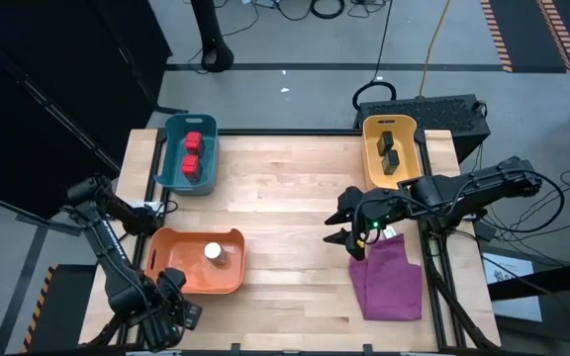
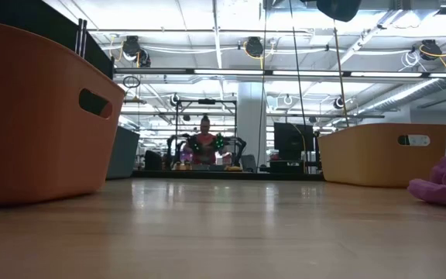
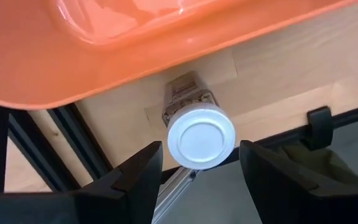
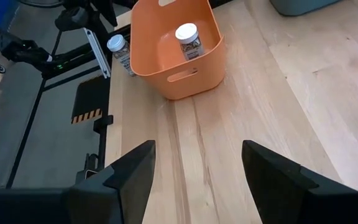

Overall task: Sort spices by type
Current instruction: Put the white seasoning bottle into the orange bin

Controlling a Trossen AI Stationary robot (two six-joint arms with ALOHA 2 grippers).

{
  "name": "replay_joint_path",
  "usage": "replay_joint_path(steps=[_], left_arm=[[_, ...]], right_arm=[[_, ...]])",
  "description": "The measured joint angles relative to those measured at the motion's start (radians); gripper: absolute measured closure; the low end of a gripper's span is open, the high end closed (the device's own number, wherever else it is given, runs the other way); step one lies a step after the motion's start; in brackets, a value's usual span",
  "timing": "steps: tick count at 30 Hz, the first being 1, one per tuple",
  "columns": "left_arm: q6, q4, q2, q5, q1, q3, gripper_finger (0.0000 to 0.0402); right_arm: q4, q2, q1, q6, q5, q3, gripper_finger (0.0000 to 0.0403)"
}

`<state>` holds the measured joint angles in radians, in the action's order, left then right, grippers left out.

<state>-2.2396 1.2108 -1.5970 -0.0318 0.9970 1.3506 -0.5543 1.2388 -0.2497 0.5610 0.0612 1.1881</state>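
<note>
Beside the orange bin (image 3: 104, 56), left gripper (image 3: 201, 171) spread above a jar (image 3: 201, 137), right gripper (image 4: 197, 165) spread.

Wooden tabletop (image 1: 285, 227) has a teal bin (image 1: 172, 170), yellow bin (image 1: 373, 158), orange bin (image 1: 171, 267), a purple cloth (image 1: 389, 277), plus one white-lidded jar (image 4: 117, 50) standing just beside the orange bin.

There were 2 red spice boxes (image 1: 192, 151), 2 dark grey spice boxes (image 1: 388, 151), 2 white-lidded jars (image 4: 188, 40), 3 bins (image 1: 392, 127), 1 purple cloth (image 1: 388, 280) and 2 grippers (image 1: 342, 223)
</note>
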Motion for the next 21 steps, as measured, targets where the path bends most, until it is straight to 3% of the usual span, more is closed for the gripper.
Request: replay_joint_path(steps=[9, 21], left_arm=[[0.005, -0.009, 0.0, -0.078, 0.0, 0.0, 0.0179], [-0.027, 0.007, 0.0, -0.043, 0.0, 0.0, 0.0113]], right_arm=[[0.005, 0.0, 0.0, -0.001, 0.004, 0.0, 0.0181], [0.005, 0.0, 0.0, -0.004, 0.022, 0.0, 0.0181]])
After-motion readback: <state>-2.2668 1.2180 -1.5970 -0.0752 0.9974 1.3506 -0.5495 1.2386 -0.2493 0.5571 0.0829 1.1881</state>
